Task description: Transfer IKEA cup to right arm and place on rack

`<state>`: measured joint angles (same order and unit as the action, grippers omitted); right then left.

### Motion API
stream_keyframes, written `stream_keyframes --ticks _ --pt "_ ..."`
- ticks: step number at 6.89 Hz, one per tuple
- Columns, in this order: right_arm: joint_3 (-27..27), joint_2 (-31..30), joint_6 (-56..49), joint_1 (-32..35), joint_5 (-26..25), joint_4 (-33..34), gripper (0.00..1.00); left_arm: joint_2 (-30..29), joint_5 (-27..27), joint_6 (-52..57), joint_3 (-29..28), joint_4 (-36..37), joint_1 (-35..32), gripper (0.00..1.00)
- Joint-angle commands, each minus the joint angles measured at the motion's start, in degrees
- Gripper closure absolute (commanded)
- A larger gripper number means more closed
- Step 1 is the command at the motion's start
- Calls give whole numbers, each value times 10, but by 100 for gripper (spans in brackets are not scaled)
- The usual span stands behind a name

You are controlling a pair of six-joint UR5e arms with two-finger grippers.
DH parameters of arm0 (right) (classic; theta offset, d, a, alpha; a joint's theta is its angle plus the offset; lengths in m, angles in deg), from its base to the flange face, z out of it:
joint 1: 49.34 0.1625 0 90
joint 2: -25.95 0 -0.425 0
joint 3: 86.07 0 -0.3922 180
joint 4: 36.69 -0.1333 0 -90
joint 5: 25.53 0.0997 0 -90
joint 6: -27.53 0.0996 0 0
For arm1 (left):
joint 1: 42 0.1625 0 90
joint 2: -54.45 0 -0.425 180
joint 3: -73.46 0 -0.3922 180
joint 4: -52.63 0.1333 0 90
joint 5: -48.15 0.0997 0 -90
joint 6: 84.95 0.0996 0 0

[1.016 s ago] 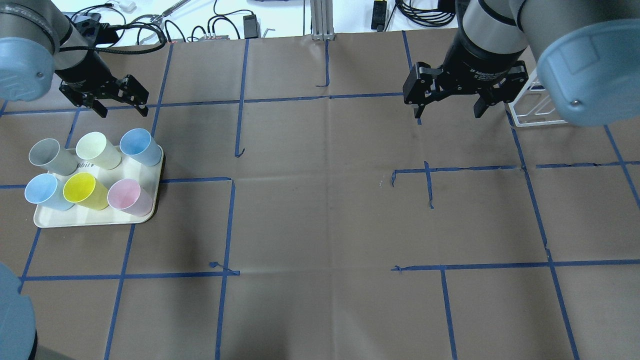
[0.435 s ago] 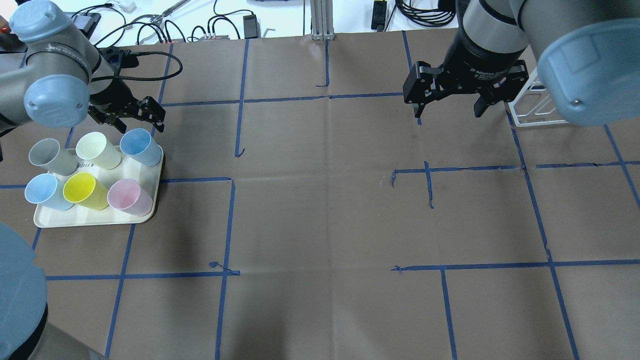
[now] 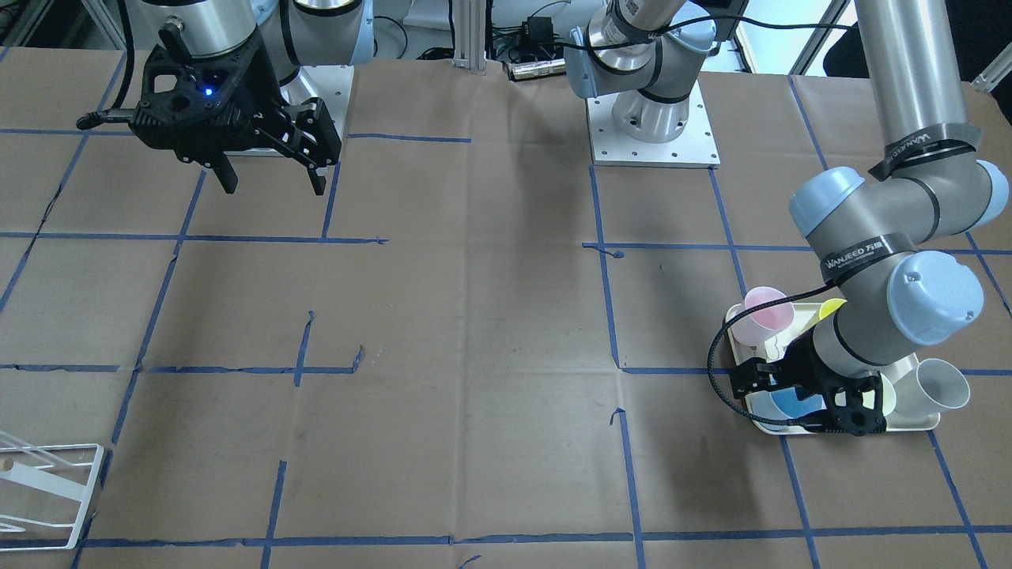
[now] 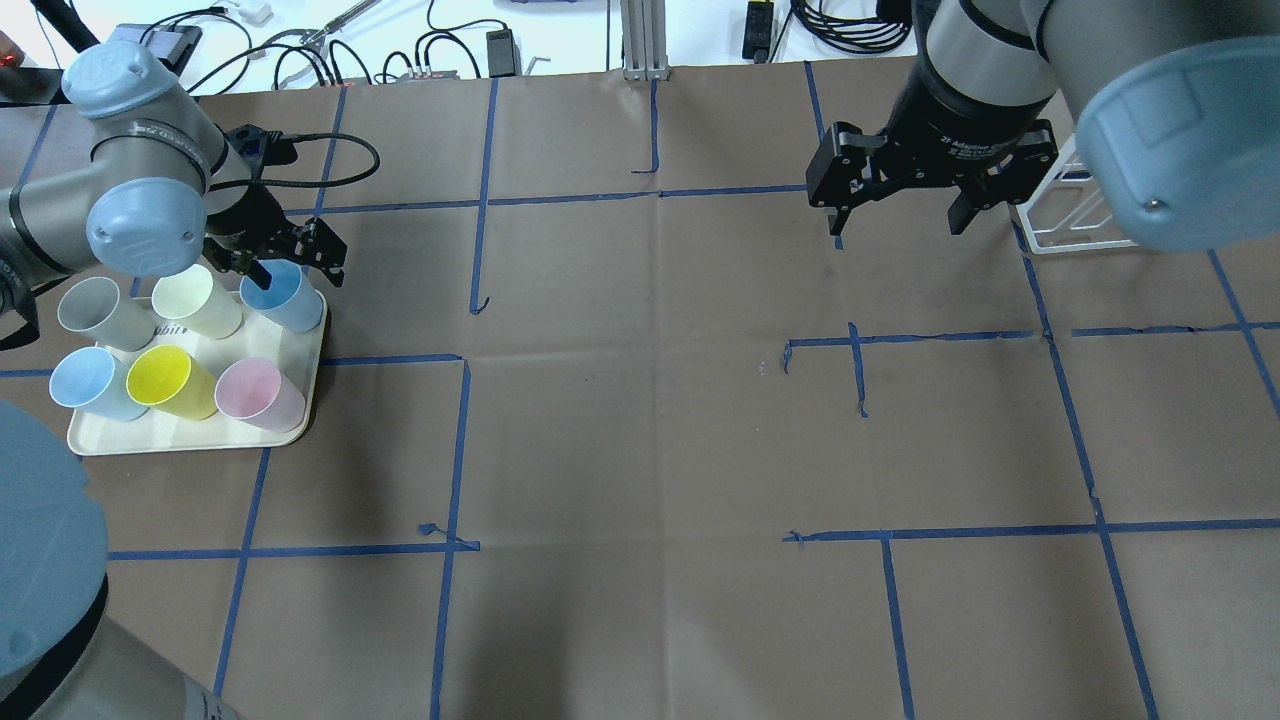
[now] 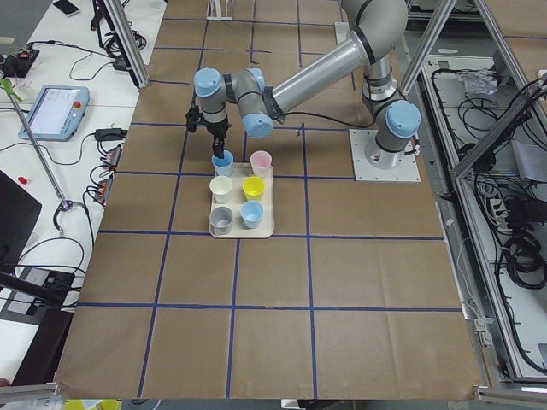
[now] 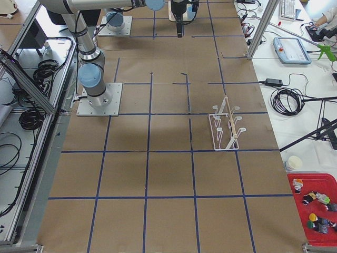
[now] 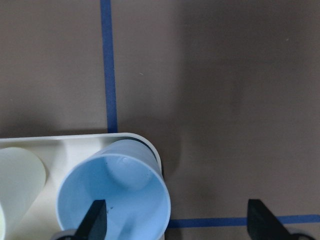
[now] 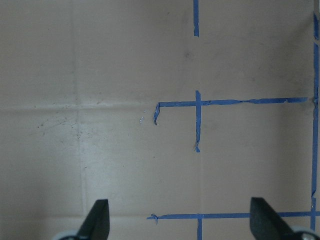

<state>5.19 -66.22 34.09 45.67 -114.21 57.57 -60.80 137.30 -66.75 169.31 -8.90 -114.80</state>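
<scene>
Barely begun: left gripper (image 7: 177, 222) open astride the rim of the blue cup (image 7: 112, 200) on the tray (image 4: 180, 440), one finger inside; right gripper (image 4: 895, 215) open and empty, well apart from the bare rack (image 6: 226, 126); lift, handover, racking all left.

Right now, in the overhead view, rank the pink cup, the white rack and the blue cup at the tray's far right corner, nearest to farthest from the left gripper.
1. Blue cup: right beneath the left gripper, one of its fingers over the opening.
2. Pink cup: at the tray's near right corner.
3. Rack: far across the table, beside the right arm.
</scene>
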Motion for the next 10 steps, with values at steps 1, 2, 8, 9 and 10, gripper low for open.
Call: stream_keyframes --ticks 1,2,8,9,10 --pt "1 0 0 0 0 0 0 -9 1 -2 4 1 -1 1" --pt "1 0 0 0 0 0 0 -10 1 3 3 2 0 1" --pt "0 1 0 0 0 0 0 -13 5 13 0 16 0 95" --pt "1 1 0 0 0 0 0 -11 5 16 -2 12 1 100" --pt "1 1 0 0 0 0 0 -9 6 18 -9 7 0 100"
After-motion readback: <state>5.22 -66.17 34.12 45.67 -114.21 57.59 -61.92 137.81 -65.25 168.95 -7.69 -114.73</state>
